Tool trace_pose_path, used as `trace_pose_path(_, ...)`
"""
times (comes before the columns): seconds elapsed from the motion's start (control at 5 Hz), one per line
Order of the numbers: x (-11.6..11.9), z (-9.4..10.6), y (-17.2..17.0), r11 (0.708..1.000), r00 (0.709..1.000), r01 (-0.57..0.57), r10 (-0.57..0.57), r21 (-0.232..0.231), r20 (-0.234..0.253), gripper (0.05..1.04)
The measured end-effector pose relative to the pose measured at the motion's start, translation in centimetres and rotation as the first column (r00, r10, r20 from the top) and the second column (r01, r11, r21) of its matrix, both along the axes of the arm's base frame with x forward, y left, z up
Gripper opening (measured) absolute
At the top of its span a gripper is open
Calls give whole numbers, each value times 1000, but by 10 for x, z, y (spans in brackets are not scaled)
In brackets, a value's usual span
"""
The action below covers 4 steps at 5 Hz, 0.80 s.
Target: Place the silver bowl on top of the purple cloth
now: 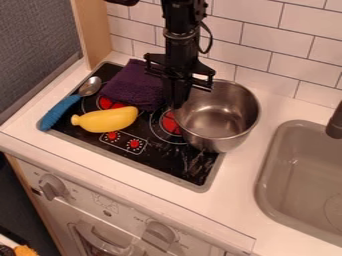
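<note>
Tiles [254, 35] covered the wall behind, and before them ran a white counter [234, 200]. Below the counter was the oven front [97, 207], with knobs [53, 186]. The black stove top [157, 157] was set into the counter, and the grey sink [304, 170] was at the right. From the top edge the black arm [184, 22] came down, and its gripper [179, 97] was at the left rim of the silver bowl [220, 117]. Whether the gripper was apart, together or clamped on this rim, I could not tell. The bowl was upright or nearly so, at the right edge of the stove top. The purple cloth [133, 87] lay crumpled at the back left of the stove top, and the gripper stood between it and the bowl. A yellow banana [107, 120] lay just in front of the cloth. A spoon [63, 107] with blue handle lay near the cloth's left side.
</note>
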<state>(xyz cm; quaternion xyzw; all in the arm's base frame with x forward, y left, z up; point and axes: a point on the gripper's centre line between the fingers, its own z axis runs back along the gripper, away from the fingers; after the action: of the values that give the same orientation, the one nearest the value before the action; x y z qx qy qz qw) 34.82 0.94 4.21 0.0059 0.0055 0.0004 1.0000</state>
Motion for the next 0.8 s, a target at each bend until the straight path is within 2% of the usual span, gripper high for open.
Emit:
trace_pose_path(0.2, 1, 4, -2, 1000, 1000, 22, -22, -2, -11, 72)
trace_pose_path(0.4, 7, 18, -1, 999, 999, 44, -44, -9, -11, 68)
trace_pose_path(0.6, 15, 44, 23, 999, 999, -17, 18, -31, 51, 67)
trace_pose_path(0.8, 18, 58, 51, 996, 995, -76, 79, -42, 65, 64)
